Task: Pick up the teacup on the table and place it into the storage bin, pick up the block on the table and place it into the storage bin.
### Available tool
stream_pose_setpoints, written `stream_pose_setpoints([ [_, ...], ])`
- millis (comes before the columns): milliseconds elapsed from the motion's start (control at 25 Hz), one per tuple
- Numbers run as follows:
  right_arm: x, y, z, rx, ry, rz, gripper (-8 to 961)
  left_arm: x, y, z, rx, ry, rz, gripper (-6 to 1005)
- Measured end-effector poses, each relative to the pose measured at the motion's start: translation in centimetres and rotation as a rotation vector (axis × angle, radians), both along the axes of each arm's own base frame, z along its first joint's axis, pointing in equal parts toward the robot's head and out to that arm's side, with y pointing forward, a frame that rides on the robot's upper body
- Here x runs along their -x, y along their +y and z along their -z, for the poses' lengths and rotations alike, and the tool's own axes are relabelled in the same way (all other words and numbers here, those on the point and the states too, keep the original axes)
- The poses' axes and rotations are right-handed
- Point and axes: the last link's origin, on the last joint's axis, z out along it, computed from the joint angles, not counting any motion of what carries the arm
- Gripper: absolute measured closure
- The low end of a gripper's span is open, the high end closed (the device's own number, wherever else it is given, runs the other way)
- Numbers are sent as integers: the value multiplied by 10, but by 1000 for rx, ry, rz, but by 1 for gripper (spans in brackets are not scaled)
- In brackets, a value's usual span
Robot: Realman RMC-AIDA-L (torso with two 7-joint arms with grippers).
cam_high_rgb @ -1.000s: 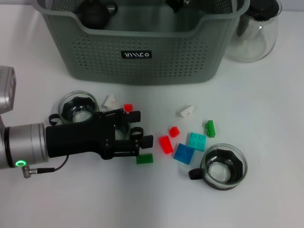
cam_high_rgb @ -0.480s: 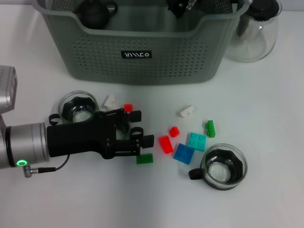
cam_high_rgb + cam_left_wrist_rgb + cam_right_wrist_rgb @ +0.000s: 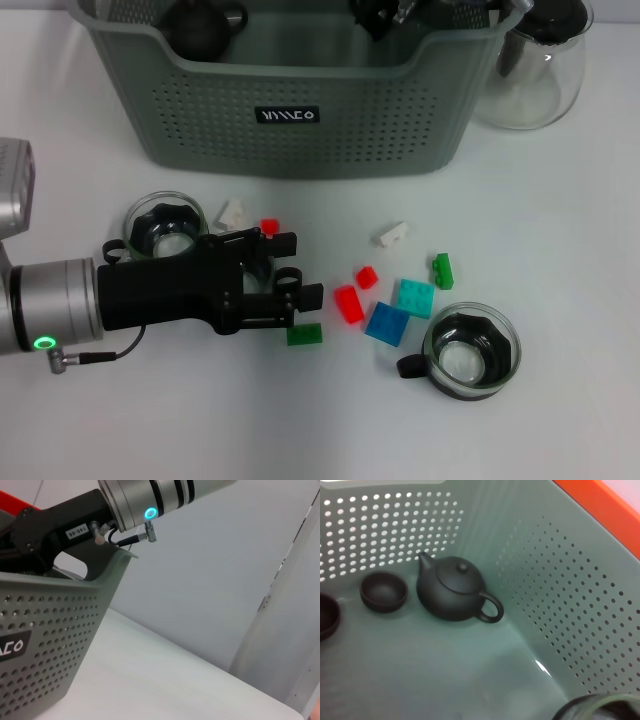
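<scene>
— So, head view first: where is the left gripper (image 3: 300,275)?
— Lower left of the frame, low over the worktop (image 3: 560,200). Its fingers are spread open above a glass teacup (image 3: 262,272), which shows between them. A second teacup (image 3: 163,226) sits just beside the gripper's upper left edge, a third (image 3: 470,352) at lower right.
— And the blocks?
— Scattered mid-frame: a green block (image 3: 304,334) just under the fingers, red (image 3: 348,303), blue (image 3: 386,323) and teal (image 3: 414,297) ones to the right. Bare worktop lies along the bottom edge.
— The storage bin (image 3: 300,115)?
— Across the top, a glass pitcher (image 3: 535,65) at its right corner.
— Left wrist view?
— The bin's perforated wall (image 3: 45,645) at left, the right arm (image 3: 150,500) reaching over its rim.
— Right wrist view?
— Inside the bin: a dark teapot (image 3: 452,590) and a small dark cup (image 3: 383,591) on the floor. Whether the right fingers are open or closed, I cannot tell.
</scene>
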Motion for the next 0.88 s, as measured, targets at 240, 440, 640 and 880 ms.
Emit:
stream_pose_setpoints([
  [240, 0, 0, 0, 1, 0, 0, 753, 0, -1, 0, 1, -1, -2, 139],
  [440, 2, 0, -1, -1, 0, -8, 644, 1, -1, 0, 1, -2, -4, 139],
  [640, 18, 4, -11, -25, 40, -51, 577, 1, -3, 0, 5, -7, -3, 139],
  [880, 58, -4, -47, -31, 219, -117, 390, 1, -4, 0, 6, -8, -5, 139],
])
